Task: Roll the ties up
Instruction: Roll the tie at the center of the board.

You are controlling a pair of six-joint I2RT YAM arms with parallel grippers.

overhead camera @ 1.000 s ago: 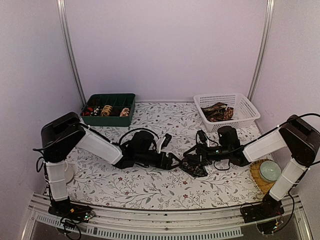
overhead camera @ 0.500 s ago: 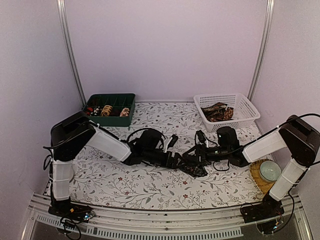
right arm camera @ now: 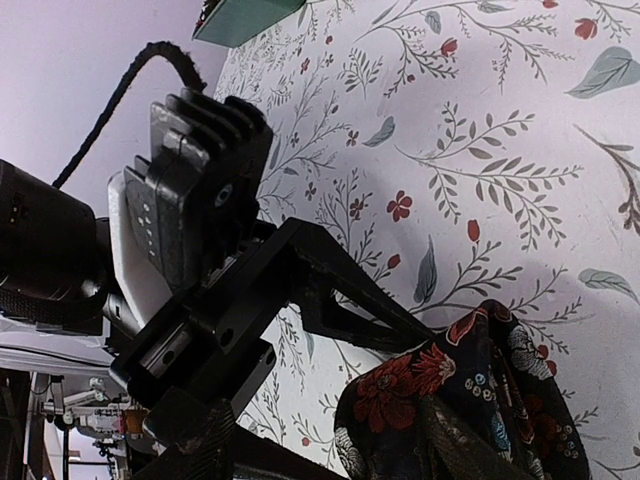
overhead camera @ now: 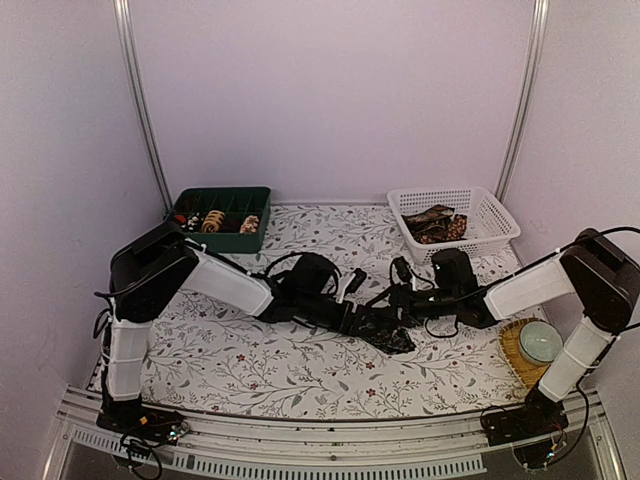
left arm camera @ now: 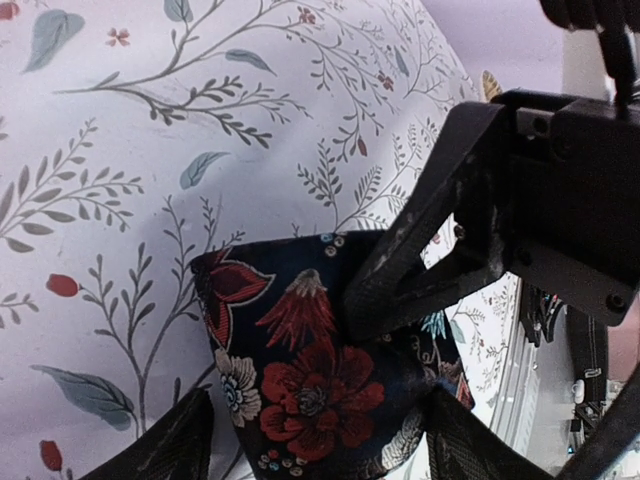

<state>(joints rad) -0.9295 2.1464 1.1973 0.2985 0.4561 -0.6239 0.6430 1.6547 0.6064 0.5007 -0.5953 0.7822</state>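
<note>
Left end effector (overhead camera: 368, 322) (fingers (left arm camera: 170, 445) spread) low, nose to nose with right end effector (overhead camera: 395, 310).

The tie (overhead camera: 392, 340) lies on the table (overhead camera: 300, 375) between my left gripper (overhead camera: 370, 325) and right gripper (overhead camera: 403, 312); tray (overhead camera: 222, 240) rear-left, basket (overhead camera: 488, 222) rear-right.

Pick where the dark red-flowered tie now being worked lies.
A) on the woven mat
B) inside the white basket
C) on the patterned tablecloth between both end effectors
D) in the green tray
C: the tie lies on the tablecloth mid-table, with the left end effector and right end effector meeting at it.
</note>
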